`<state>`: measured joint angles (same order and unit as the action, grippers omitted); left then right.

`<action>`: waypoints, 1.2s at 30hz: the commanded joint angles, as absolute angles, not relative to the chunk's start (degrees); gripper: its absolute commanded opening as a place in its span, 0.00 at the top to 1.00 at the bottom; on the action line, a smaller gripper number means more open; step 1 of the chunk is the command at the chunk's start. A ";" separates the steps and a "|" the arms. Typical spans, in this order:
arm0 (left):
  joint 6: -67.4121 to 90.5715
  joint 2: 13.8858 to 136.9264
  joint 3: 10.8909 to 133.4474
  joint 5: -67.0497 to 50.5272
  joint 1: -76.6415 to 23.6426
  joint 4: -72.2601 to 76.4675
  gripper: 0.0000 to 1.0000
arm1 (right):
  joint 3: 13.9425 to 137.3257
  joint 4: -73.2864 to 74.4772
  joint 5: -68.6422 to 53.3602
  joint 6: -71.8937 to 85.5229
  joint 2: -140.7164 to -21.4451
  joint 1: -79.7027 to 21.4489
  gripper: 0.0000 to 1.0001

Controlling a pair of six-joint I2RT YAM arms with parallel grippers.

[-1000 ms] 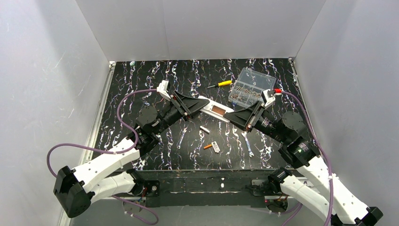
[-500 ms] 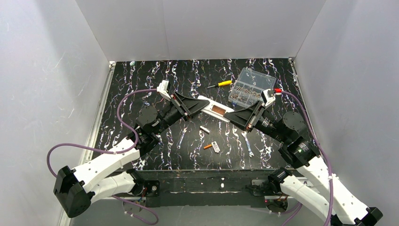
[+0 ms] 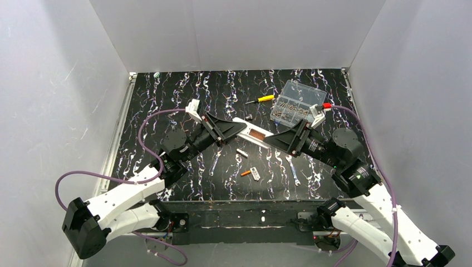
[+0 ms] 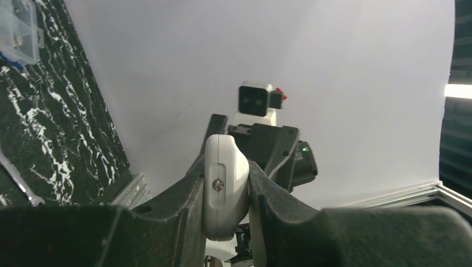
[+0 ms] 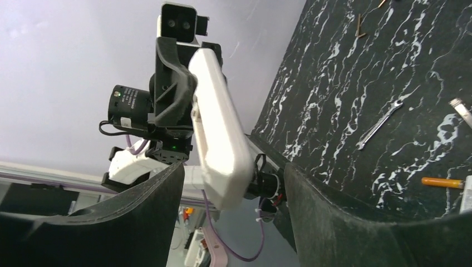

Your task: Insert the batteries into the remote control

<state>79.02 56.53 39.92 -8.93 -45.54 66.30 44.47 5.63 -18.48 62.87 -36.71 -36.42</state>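
Since a second ago the right gripper [image 3: 276, 138] has spread its jaws off the remote control [image 3: 253, 132], and both arms have shifted slightly. The left gripper [image 3: 231, 128] has kept its hold.

From the top camera, the remote control hangs above the middle of the table [image 3: 167, 94], stretched between the two grippers. Its recessed side faces up and shows a brownish inside. The left gripper clamps the left end. The right end lies between the right gripper's fingers. One orange battery [image 3: 245, 173] lies on the table nearer the arm bases, just beside a small white piece [image 3: 255, 173]. A pale stub [image 3: 242, 152] lies a little farther in. A wrench [image 3: 293, 169] rests to the right of them. A yellow-handled screwdriver [image 3: 261, 99] and a clear box [image 3: 298, 103] sit toward the far side.

In the left wrist view, both black fingers [image 4: 186, 194] press against the sides of the remote's rounded white end, which carries a small screw. The grip is tight.

In the right wrist view, the remote runs away from the camera toward the left gripper. The right fingers [image 5: 328, 217] stand wide apart. There is clear space between the remote and the right-hand finger, so the hand is released. The battery shows at the picture's right edge.
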 commanded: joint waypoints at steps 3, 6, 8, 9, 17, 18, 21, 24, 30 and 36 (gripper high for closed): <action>77.16 49.18 35.46 -8.96 -45.58 67.76 1.00 | 53.20 15.79 -13.86 48.47 -36.14 -36.02 0.25; 75.21 43.99 32.12 -9.19 -45.57 59.40 1.00 | 55.54 22.60 -8.16 43.96 -36.37 -35.95 0.26; 73.49 39.31 30.19 -9.13 -45.54 52.34 1.00 | 55.80 26.40 -4.01 42.28 -36.59 -35.78 0.30; 72.80 36.21 29.44 -9.07 -45.48 48.61 1.00 | 55.56 28.38 -2.07 42.06 -37.03 -35.59 0.33; 69.76 19.63 26.76 -7.10 -45.52 29.34 1.00 | 50.75 32.52 -4.07 40.06 -48.05 -35.55 0.47; 69.52 18.47 27.05 -6.59 -45.45 27.97 1.00 | 50.44 32.50 -4.23 41.19 -49.64 -36.00 0.48; 68.57 17.12 28.29 -6.02 -45.52 26.71 1.00 | 51.32 33.08 1.77 46.19 -53.75 -41.44 0.49; 68.10 17.73 29.63 -6.62 -45.52 26.59 1.00 | 54.33 36.28 11.42 53.07 -59.89 -51.58 0.45; 68.28 19.07 31.34 -8.22 -45.50 28.40 1.00 | 55.82 33.85 11.73 69.73 -74.06 -58.30 0.43; 68.29 18.30 32.76 -9.29 -45.46 27.49 1.00 | 59.79 35.11 14.51 81.48 -81.93 -58.54 0.43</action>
<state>68.99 19.25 29.43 -7.35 -45.54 24.05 54.39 34.70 10.26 69.63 -79.15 -58.30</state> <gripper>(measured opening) 0.256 0.572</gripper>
